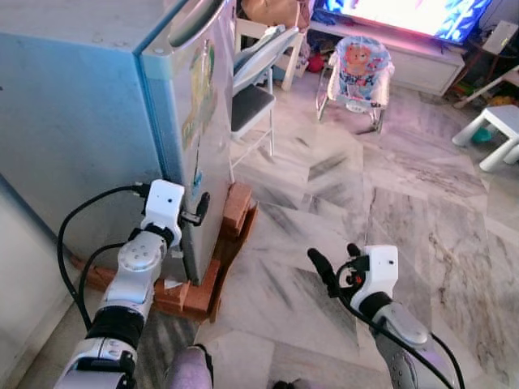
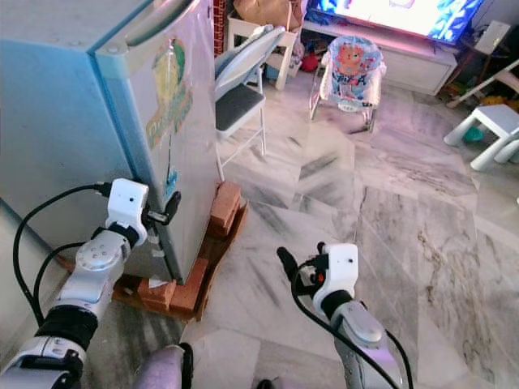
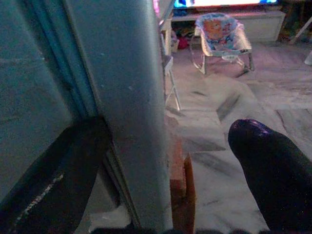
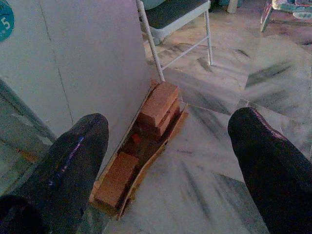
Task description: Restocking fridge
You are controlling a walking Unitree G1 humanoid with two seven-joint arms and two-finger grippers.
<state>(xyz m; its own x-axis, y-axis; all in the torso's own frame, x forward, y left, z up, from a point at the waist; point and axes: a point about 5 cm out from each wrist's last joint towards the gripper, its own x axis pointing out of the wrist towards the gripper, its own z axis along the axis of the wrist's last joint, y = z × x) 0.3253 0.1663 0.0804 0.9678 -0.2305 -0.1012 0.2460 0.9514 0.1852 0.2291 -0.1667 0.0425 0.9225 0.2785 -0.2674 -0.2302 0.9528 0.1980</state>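
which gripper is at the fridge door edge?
The left gripper: its open jaws straddle the fridge door's edge low down. The right gripper hangs open over bare marble floor, apart from the fridge.

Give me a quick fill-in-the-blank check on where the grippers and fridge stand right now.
1. The left gripper has its open fingers on either side of the fridge door's ____.
2. The fridge stands on ____.
3. The right gripper is open and holds ____.
4. The fridge door is ____.

Missing words: edge; bricks; nothing; shut
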